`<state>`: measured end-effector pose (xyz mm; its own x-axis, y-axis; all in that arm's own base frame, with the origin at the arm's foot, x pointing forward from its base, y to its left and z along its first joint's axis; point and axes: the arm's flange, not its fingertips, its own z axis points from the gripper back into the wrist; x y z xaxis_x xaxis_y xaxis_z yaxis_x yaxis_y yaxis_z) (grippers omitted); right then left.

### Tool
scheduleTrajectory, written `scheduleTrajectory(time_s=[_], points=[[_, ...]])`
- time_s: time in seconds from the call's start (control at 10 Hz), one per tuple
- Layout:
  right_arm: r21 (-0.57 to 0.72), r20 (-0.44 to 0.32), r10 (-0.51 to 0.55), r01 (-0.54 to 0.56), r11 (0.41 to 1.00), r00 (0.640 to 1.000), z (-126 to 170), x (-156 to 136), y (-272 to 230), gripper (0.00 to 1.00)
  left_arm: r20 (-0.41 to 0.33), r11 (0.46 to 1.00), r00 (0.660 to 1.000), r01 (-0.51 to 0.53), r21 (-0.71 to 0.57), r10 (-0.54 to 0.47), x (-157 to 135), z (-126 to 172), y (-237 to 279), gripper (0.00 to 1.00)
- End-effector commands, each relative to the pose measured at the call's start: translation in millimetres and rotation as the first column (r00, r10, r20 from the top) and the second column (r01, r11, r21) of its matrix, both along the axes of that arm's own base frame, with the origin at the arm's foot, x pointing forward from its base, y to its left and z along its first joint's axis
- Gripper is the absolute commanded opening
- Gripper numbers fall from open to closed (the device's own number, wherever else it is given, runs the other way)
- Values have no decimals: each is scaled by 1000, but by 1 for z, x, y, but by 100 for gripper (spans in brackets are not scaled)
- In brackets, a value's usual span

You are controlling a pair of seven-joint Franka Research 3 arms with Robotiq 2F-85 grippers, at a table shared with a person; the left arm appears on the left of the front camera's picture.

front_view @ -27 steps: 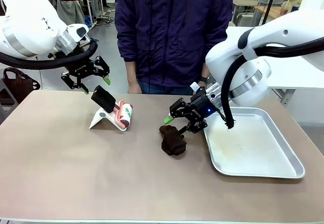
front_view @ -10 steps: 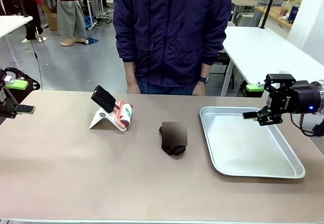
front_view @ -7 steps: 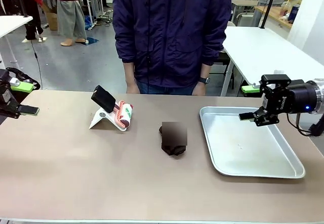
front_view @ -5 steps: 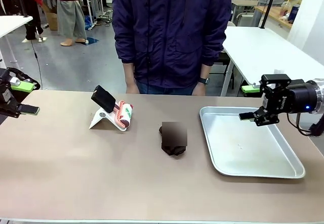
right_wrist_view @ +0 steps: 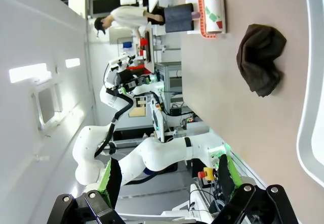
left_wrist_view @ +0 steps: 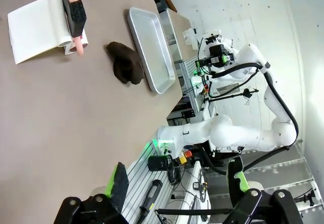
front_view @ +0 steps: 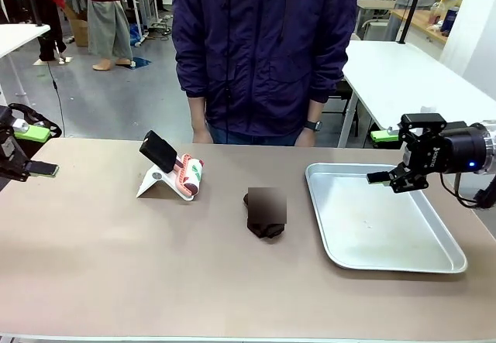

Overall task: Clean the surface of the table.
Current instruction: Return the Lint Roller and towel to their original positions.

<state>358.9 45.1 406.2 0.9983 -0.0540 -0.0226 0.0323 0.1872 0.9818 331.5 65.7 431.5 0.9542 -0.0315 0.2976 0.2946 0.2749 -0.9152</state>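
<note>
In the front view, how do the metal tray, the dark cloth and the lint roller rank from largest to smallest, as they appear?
1. Metal tray, clearly the largest.
2. Lint roller with its white stand.
3. Dark cloth, partly blurred over, so its rank against the roller is unsure.

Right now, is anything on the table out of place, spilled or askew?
Nothing is spilled or damaged. A dark brown cloth lies crumpled on the table beside the empty metal tray; the lint roller rests against its white stand. Both grippers, left and right, hang open at the table's ends.
</note>
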Motion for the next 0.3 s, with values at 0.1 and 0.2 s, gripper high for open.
scheduleTrajectory(time_s=[0.1,0.2], points=[[-1,-5,1,-1,1000,1000,4,-1,0,100,23,1000,1000,16,-2,-16,-4,-3,0,100],[-1,-5,1,-1,1000,1000,4,-1,0,100,23,1000,1000,16,-2,-16,-4,-3,0,100]])
